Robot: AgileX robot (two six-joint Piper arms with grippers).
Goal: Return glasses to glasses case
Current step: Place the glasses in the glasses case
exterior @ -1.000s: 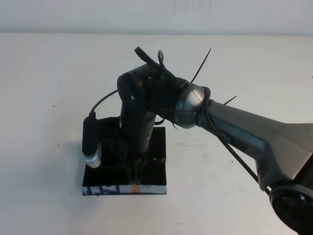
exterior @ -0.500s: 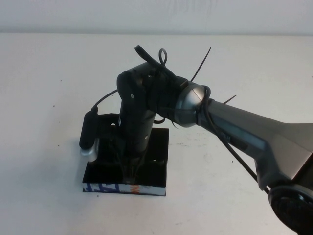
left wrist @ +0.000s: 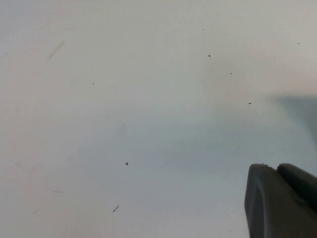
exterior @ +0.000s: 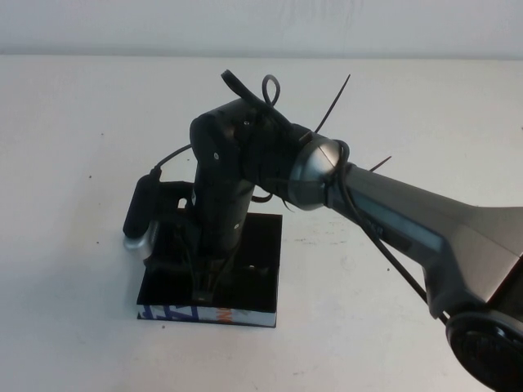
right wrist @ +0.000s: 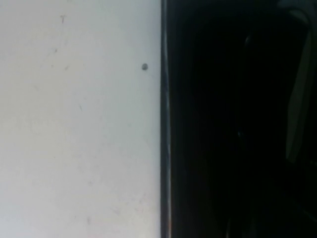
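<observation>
The glasses case (exterior: 257,245) is a flat black box on the white table, with its blue, white and orange patterned side (exterior: 204,314) facing me. Its top shows as a glossy black surface. My right gripper (exterior: 206,284) points down over the case's left half, close above or on it. In the right wrist view the case (right wrist: 223,124) fills the dark half beside the table. The glasses are hidden from every view. My left gripper (left wrist: 277,173) is shut and empty over bare table, out of the high view.
The white table (exterior: 392,122) spreads all round the case. The right arm (exterior: 409,220) reaches in from the lower right, with loose cable ties sticking up at its wrist. Its wrist camera (exterior: 140,216) hangs to the left of the case.
My right gripper has drawn back from the case's front edge toward its middle and shifted left. The case has turned slightly.
</observation>
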